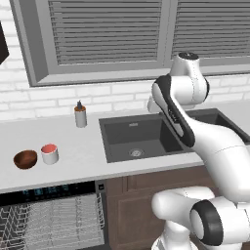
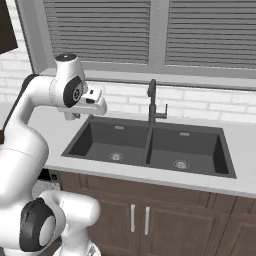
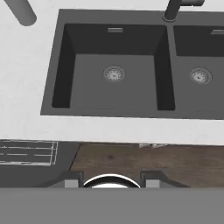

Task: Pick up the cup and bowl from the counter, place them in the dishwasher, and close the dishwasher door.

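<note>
1. We see the small white cylindrical cup with a red inside [image 1: 50,153] standing upright on the long pale grey-white table [image 1: 73,146], left of the dark sunken sink [image 1: 139,139].
2. The small round dark reddish-brown bowl [image 1: 25,159] sits just beside the cup, on its left; the two look close but not clearly touching.
3. A grey soap dispenser with a dark pump [image 1: 80,115] stands further back, near the white brick wall.
4. Below the cup and bowl, the dishwasher [image 1: 51,215] with its black control strip shows its white-grey wire rack [image 1: 53,219] pulled into sight.
5. Our white arm's hand [image 2: 90,104] hangs above the left edge of the sink, well apart from cup and bowl.
6. In the hand view, the two dark fingers [image 3: 71,178] stand apart with nothing between them; they hold and touch nothing.
7. A dark tall faucet [image 2: 152,102] rises behind the middle of the double sink.
</note>
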